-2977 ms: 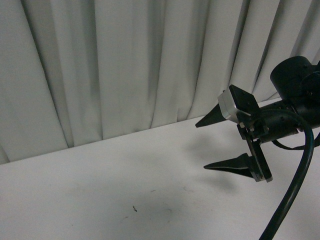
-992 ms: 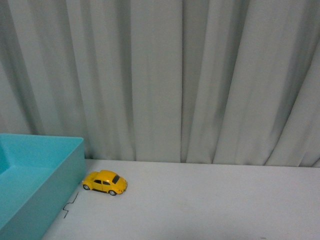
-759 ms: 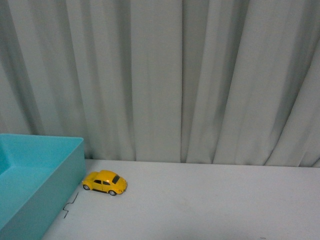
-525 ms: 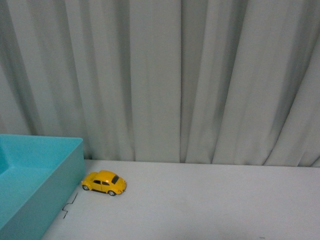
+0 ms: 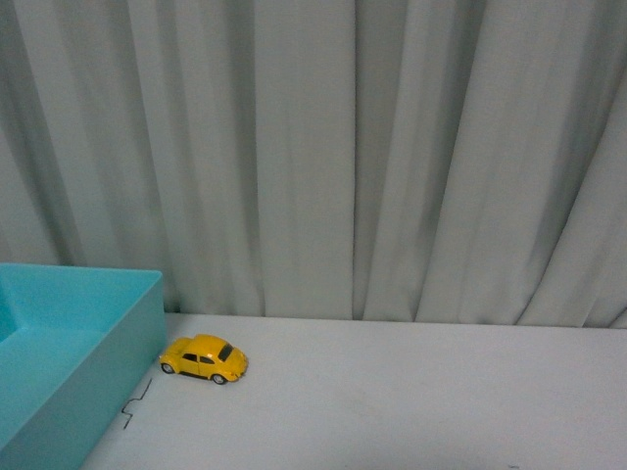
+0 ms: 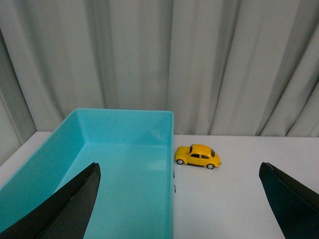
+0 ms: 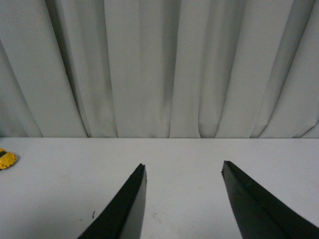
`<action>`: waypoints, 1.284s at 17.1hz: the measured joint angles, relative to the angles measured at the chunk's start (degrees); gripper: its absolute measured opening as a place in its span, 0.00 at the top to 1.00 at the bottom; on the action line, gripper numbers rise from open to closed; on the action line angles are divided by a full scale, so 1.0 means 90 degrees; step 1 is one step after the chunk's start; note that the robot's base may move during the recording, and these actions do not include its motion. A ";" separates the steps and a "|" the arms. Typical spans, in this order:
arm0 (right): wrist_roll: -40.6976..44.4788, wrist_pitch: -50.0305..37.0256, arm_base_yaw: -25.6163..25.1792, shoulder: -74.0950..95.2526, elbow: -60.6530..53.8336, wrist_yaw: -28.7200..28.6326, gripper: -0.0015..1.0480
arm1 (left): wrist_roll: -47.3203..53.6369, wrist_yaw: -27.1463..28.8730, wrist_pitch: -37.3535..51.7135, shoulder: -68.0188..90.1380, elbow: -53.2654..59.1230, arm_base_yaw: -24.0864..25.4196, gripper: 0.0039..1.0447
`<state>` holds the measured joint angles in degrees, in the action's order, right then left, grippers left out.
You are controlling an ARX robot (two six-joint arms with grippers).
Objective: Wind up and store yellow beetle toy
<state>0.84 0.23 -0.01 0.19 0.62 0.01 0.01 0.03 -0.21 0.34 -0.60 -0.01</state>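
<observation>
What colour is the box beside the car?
The box is turquoise; left wrist view shows it best.

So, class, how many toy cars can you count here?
1. The car stands on the table, just outside the blue bin. Part of the bin's inside is hidden.

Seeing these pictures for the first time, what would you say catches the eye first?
The bright yellow toy car stands out at once, sitting on its wheels on the white table, just beside the corner of the turquoise bin. The open-topped bin fills the lower left of the front view, and a pale pleated curtain hangs behind everything.
</observation>
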 joint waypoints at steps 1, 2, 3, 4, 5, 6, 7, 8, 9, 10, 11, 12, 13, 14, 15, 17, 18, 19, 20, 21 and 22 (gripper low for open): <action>0.0000 0.0000 0.0000 0.0000 0.0000 0.0000 0.42 | 0.0000 0.0000 0.0000 0.0000 0.0000 0.0000 0.06; 0.0000 0.0000 0.0000 0.0000 0.0000 0.0000 0.33 | 0.0000 0.0000 0.0000 0.0000 0.0000 0.0000 0.06; 0.0000 0.0000 0.0000 0.0000 0.0000 0.0000 0.21 | 0.0000 0.0000 0.0000 0.0000 0.0000 0.0000 0.06; 0.0000 0.0000 0.0000 0.0000 0.0000 0.0000 0.11 | 0.0000 0.0000 0.0000 0.0000 0.0000 0.0000 0.06; 0.0000 0.0000 0.0000 0.0000 0.0000 0.0000 0.05 | 0.0000 0.0000 0.0000 0.0000 0.0000 0.0000 0.06; 0.0000 0.0000 0.0000 0.0000 0.0000 0.0000 0.07 | -0.0206 0.0282 -0.0534 0.0104 -0.0143 -0.0095 0.06; -0.0005 0.0002 0.0000 0.0000 0.0000 0.0012 0.07 | -0.1120 0.1214 -0.1751 0.1081 -0.0784 -0.0413 0.06; 0.0000 -0.0005 0.0000 0.0000 0.0000 -0.0012 0.06 | -0.2018 0.1770 -0.1790 0.2118 -0.1309 -0.0396 0.06; 0.0000 0.0000 0.0000 0.0000 0.0000 0.0002 0.06 | -0.2531 0.1940 -0.1328 0.2725 -0.1647 -0.0250 0.06; -0.0002 0.0000 0.0000 0.0002 0.0000 0.0000 0.06 | -0.2674 0.1996 -0.0867 0.3194 -0.1899 -0.0187 0.06; -0.0002 0.0002 0.0000 0.0000 0.0000 0.0000 0.06 | -0.2630 0.1848 -0.0015 0.4082 -0.2305 -0.0119 0.06; -0.0002 0.0000 0.0000 0.0000 0.0000 -0.0005 0.06 | -0.2443 0.1710 0.0532 0.4801 -0.2552 -0.0061 0.06; -0.0002 -0.0002 0.0000 -0.0005 0.0000 0.0005 0.06 | -0.2212 0.1520 0.0894 0.5404 -0.2749 -0.0005 0.06; -0.0002 0.0005 0.0000 0.0000 0.0000 0.0002 0.06 | -0.1870 0.1411 0.1275 0.6290 -0.3065 0.0075 0.06; 0.0000 0.0000 0.0000 0.0000 0.0000 0.0002 0.06 | -0.1552 0.1328 0.1474 0.6948 -0.3368 0.0112 0.06; 0.0000 0.0000 0.0000 0.0000 0.0000 0.0000 0.06 | -0.0814 0.1226 0.1625 0.8082 -0.4206 0.0053 0.06; -0.0002 0.0000 0.0000 0.0000 0.0000 0.0000 0.06 | -0.0352 0.1117 0.1732 0.8512 -0.4624 -0.0046 0.06; 0.0000 0.0002 0.0000 0.0000 0.0000 0.0002 0.06 | 0.0374 0.0974 0.1763 0.9061 -0.5217 -0.0233 0.06; -0.0002 0.0000 0.0000 0.0000 0.0000 0.0000 0.06 | 0.0957 0.0719 0.1593 0.9428 -0.5663 -0.0362 0.06; -0.0002 0.0000 0.0000 0.0000 0.0000 0.0002 0.06 | 0.1608 0.0483 0.1372 0.9763 -0.6071 -0.0500 0.06; -0.0002 0.0000 0.0000 0.0000 0.0000 0.0002 0.06 | 0.2599 0.0073 0.0874 1.0188 -0.6645 -0.0663 0.06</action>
<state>0.82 0.23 -0.01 0.19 0.62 0.03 23.40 0.69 7.66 92.03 -60.40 -5.98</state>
